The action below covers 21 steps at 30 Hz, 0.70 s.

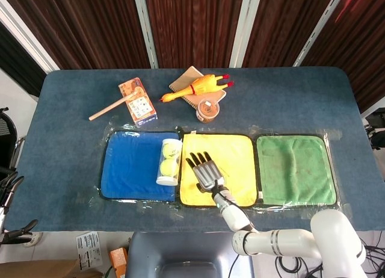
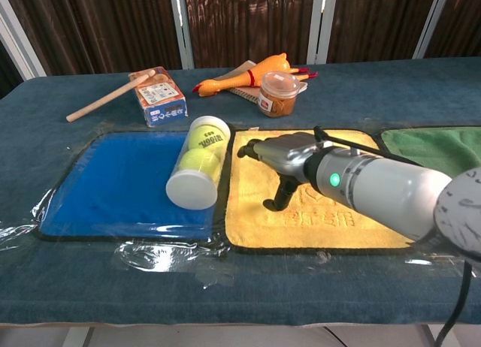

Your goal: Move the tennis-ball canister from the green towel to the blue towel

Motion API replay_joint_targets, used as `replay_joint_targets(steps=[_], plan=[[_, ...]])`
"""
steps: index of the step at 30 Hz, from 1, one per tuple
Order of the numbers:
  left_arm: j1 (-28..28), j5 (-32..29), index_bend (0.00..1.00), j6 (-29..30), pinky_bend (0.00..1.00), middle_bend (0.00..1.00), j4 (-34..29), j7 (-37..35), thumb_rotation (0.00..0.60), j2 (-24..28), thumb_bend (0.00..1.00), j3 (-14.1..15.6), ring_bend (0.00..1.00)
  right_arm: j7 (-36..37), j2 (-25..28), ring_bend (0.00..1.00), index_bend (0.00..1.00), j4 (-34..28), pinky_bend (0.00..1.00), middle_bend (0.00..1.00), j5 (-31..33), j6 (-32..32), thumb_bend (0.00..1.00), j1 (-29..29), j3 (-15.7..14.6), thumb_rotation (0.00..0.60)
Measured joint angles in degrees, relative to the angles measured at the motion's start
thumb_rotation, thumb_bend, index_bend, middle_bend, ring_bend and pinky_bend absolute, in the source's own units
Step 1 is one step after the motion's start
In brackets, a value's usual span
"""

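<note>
From the head view, your tennis-ball canister is lying on its side along the right edge of the blue towel, lid end toward you, and your right hand sits flat over the yellow towel with its fingers spread and holding nothing. That flat, splayed pose reads to me as a pushing hand, not a gripping one. The canister is just left of your fingertips, with a narrow gap showing. From the chest view, the canister rests on the blue towel near its border with the yellow one, the hand palm-down beside it, thumb hanging, close but apparently not touching. The green towel lies bare at the right. Your left hand shows only in the head view, at the far left edge.
</note>
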Motion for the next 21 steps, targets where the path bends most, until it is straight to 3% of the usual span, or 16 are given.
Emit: replay_joint_targets(steps=[21], plan=[[0.1, 0.2, 0.00, -0.1, 0.14, 0.01, 0.0, -0.3, 0.600, 0.2, 0.03, 0.2, 0.06, 0.6, -6.4, 0.00, 0.08, 5.6, 0.00, 0.01, 3.3, -1.2, 0.31, 5.6, 2.9, 0.600]])
